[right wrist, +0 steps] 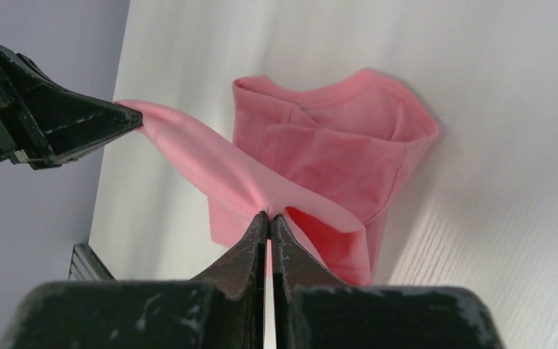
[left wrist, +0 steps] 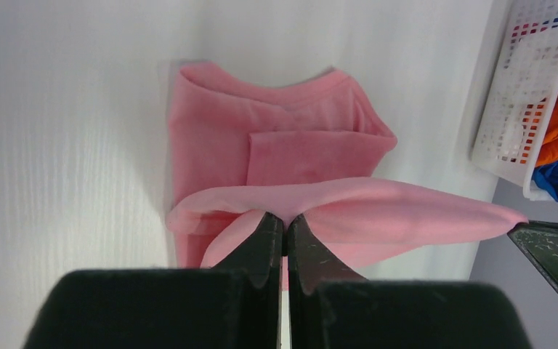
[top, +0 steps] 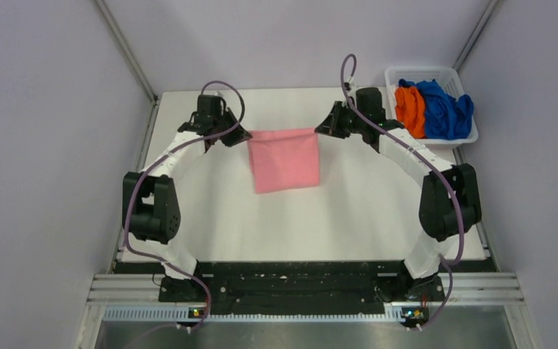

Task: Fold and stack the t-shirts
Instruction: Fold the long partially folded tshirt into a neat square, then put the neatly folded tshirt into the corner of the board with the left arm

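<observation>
The light pink t-shirt (top: 285, 160) lies partly folded on the white table, its far edge lifted and stretched taut between both grippers. My left gripper (top: 245, 136) is shut on the shirt's far left corner (left wrist: 285, 211). My right gripper (top: 320, 131) is shut on the far right corner (right wrist: 267, 207). Its collar and folded sleeve lie on the table below the raised edge (left wrist: 290, 138). The bright orange t-shirt (top: 410, 107) and the royal blue t-shirt (top: 443, 107) lie crumpled in the basket at the far right.
A white plastic basket (top: 431, 73) stands at the table's far right corner, also in the left wrist view (left wrist: 512, 109). Grey walls close in the left, right and back. The arm bases and a black rail run along the near edge.
</observation>
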`<state>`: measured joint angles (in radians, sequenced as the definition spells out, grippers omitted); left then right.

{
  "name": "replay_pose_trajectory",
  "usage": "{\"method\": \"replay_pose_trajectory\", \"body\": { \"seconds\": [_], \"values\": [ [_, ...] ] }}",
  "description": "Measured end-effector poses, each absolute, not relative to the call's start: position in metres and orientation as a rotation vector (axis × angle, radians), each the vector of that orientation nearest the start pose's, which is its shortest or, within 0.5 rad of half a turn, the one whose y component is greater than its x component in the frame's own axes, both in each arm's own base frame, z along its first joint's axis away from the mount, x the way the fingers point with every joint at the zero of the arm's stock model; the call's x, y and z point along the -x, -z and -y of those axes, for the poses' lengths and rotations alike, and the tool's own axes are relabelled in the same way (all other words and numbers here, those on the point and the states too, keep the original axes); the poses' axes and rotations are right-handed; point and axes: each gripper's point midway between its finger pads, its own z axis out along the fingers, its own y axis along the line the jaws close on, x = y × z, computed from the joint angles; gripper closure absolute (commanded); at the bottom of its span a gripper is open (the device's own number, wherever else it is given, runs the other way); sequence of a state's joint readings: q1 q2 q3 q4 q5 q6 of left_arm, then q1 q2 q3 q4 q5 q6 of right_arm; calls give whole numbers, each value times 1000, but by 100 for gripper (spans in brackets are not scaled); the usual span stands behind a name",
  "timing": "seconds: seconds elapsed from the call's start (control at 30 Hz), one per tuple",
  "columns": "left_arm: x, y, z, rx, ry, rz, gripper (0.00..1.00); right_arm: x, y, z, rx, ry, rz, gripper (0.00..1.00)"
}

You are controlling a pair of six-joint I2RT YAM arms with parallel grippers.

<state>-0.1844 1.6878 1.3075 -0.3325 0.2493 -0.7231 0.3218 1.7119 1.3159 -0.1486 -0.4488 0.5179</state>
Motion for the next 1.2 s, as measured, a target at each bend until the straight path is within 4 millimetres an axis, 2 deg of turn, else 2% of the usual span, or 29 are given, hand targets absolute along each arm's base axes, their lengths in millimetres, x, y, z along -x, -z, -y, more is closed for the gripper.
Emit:
{"method": "replay_pose_trajectory", "body": {
  "seconds": [0.17,0.3,0.4,0.43,0.47,0.5,0.53,0.57,0.6,0.63,0.67,0.7,0.73,0.83,0.9,1.0,1.07,1.13,1.2],
  "values": [
    [-475,-150,156,487,786,-2330,100,-452,-186,-242,34,-926,-2188,100],
    [-501,-132,158,494,791,-2351,100,-472,-169,-242,7,-886,-2192,100],
    [-512,-118,156,513,768,-2364,99,-491,-154,-244,-9,-863,-2196,100],
    [-515,-114,155,520,761,-2369,92,-499,-149,-245,-14,-857,-2197,100],
    [-518,-111,154,526,756,-2371,80,-505,-142,-245,-20,-850,-2203,92],
    [-523,-108,153,532,753,-2372,67,-512,-135,-246,-27,-841,-2209,71],
    [-528,-106,152,538,749,-2372,58,-517,-128,-246,-33,-832,-2216,58],
    [-533,-104,151,549,743,-2372,49,-521,-121,-246,-48,-826,-2225,53],
    [-537,-101,149,555,737,-2375,31,-526,-115,-245,-47,-815,-2231,46],
    [-541,-99,147,566,729,-2377,7,-532,-110,-246,-42,-809,-2234,32],
    [-544,-98,145,572,720,-2376,2,-539,-107,-245,-39,-806,-2232,21],
    [-545,-96,142,579,708,-2379,1,-545,-107,-246,-33,-806,-2226,4],
    [-543,-95,140,586,697,-2387,1,-552,-109,-245,-19,-801,-2213,2],
    [-534,-91,133,591,661,-2398,1,-557,-122,-241,17,-781,-2183,1],
    [-514,-82,130,586,644,-2437,1,-555,-132,-236,34,-750,-2165,1],
    [-491,-65,130,566,617,-2507,1,-535,-145,-221,53,-690,-2155,1],
    [-483,-56,133,547,600,-2545,3,-523,-154,-212,52,-671,-2147,1],
    [-479,-49,141,515,580,-2570,8,-512,-164,-200,43,-657,-2129,1],
    [-482,-50,151,468,564,-2575,17,-508,-174,-187,24,-645,-2107,1]
  ]
}}
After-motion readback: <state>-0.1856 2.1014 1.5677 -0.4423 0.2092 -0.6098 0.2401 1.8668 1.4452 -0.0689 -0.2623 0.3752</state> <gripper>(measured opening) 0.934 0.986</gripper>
